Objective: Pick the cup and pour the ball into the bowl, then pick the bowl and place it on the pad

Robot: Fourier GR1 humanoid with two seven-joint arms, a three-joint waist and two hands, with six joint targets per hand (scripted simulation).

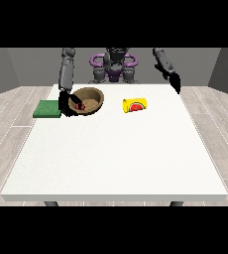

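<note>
The hand at the view's left (66, 105) sits at the near left rim of the brown bowl (89, 100), its dark fingers curled over that rim so that it grips the bowl's edge. Just inside the bowl, next to those fingers, a small red ball (79, 105) shows against the brown inner wall. The bowl stands upright on the white table (116, 154), toward the far left part of the top. Just beside the hand, on its outer side, lies the green pad (47, 109), flat on the table at the left edge; the bowl is near it but not on it, with the hand between the two.

To the right of the bowl, and apart from it, the yellow cup (136, 105) lies on its side on the table, with a red and pale pattern on its wall. No hand touches it.

The hand at the view's right (175, 83) hangs well apart from all of these, above the table's far right corner, at the end of an arm angled down from the shoulder. It holds nothing; whether its fingers are straight or curled cannot be told from this view.
</note>
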